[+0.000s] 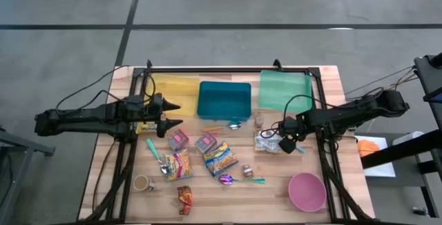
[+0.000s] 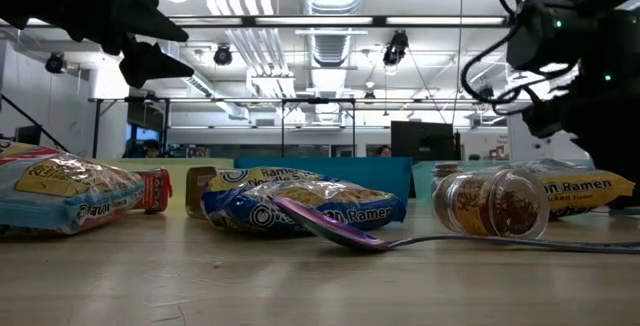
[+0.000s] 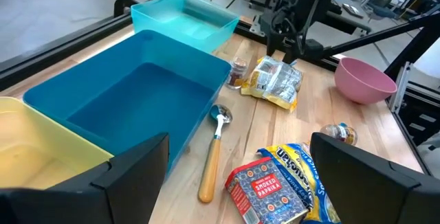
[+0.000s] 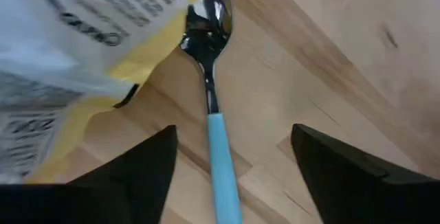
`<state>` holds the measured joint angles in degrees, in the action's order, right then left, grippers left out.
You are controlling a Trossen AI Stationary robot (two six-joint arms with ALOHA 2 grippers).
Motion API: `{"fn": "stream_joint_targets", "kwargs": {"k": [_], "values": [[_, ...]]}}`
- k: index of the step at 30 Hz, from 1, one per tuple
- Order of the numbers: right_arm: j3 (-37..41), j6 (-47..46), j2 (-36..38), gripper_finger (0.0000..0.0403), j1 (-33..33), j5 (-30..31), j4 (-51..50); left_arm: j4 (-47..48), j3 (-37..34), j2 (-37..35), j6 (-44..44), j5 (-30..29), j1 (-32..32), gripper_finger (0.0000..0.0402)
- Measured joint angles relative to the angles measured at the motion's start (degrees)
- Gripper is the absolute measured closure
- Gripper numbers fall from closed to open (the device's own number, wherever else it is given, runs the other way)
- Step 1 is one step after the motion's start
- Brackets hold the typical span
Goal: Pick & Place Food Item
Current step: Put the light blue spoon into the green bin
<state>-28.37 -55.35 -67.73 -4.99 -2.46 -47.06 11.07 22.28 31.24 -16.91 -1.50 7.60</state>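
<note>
Two grippers — the right gripper (image 1: 288, 144), fingers apart, sits low at the spoon by the yellow noodle pack (image 1: 266, 141) to grab it, while the left gripper (image 1: 170, 113) waits open by the blue bin (image 1: 224, 99).

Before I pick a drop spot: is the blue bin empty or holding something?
Empty: the blue bin shows only its bare blue floor in the left wrist view.

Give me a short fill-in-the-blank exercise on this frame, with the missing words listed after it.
1. The bin between the yellow bin and the green bin is ____.
2. The pink bowl stands on the table's ____ side.
3. Between the right gripper's fingers lies a spoon with a ____ handle.

Missing words: blue; right; blue
</note>
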Motion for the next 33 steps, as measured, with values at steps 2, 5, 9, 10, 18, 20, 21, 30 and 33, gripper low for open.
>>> {"fn": "stream_joint_targets", "kwargs": {"k": [2, 5, 9, 10, 18, 20, 21, 30, 33], "values": [[0.84, -0.04, -0.67, 0.0166, -0.02, -1.01, 0.58, -0.07, 0.00, 0.00, -0.02, -0.02, 0.00, 0.0044], [1.20, -0.15, -1.78, 0.0193, 0.00, -1.53, 0.78, -0.24, 0.00, 0.00, -0.62, -0.03, 0.02, 0.0044], [0.75, 0.27, -3.82, 0.0219, 0.02, -1.43, 0.48, -0.22, 0.00, 0.00, -0.90, -0.09, 0.00, 0.0044], [0.43, 0.42, -4.47, 0.0224, 0.02, -1.45, 0.30, -0.20, -0.02, 0.00, -0.92, -0.19, 0.02, 0.0044], [-2.76, 1.65, -10.46, 0.0239, -0.61, -3.18, -0.92, -0.02, -0.05, 0.00, -1.14, -0.20, 0.02, 0.0044], [-3.57, 2.15, -12.38, 0.0239, -0.68, -3.33, -1.55, -0.02, -0.07, 0.00, -1.14, -0.22, 0.02, 0.0044], [-4.04, 2.50, -13.33, 0.0239, -0.68, -3.51, -1.98, -0.01, -0.07, 0.00, -1.10, -0.22, 0.02, 0.0044], [-6.47, 4.83, -16.65, 0.0240, -0.68, -3.92, -3.72, 0.54, -0.07, 0.00, -0.62, -0.63, 0.02, 0.0044], [-6.45, 4.69, -16.64, 0.0255, -0.68, -3.92, -3.69, 0.59, -0.07, 0.00, -0.19, -1.88, 0.04, 0.0044]]}}
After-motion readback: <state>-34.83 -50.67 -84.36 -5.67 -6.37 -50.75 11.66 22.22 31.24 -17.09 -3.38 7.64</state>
